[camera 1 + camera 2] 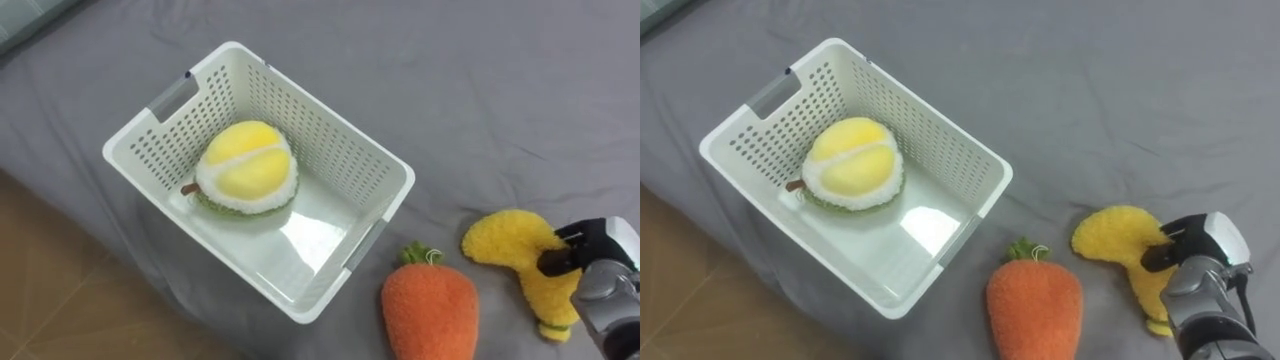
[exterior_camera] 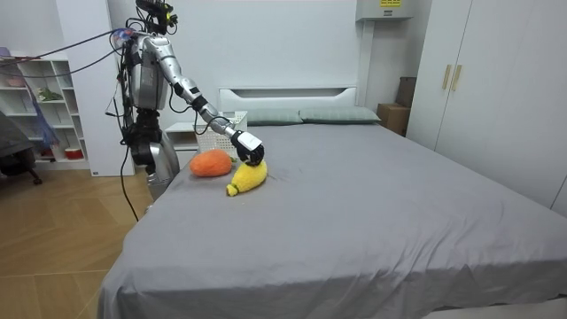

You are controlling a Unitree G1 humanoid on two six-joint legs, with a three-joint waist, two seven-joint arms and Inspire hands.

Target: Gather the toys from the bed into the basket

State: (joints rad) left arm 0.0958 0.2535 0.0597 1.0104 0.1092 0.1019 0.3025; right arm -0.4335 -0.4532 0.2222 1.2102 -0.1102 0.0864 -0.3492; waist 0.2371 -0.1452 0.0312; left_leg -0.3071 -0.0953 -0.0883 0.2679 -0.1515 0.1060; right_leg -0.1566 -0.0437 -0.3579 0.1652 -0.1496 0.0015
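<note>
Overhead, plush durian (image 1: 246, 165) inside basket (image 1: 330, 125)

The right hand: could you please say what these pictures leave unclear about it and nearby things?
- Right hand: whether it grips the yellow plush toy; eye views, hidden by the hand's own back; room view, too small.
- Orange plush carrot: lower end cut off by the eye views' bottom edge.
- White perforated plastic basket: room view, partly behind the arm.

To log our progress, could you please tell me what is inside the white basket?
The white basket holds one yellow plush toy with a green underside, lying toward the far end. The rest of its floor shows bare; the patch beneath the toy is covered.
</note>
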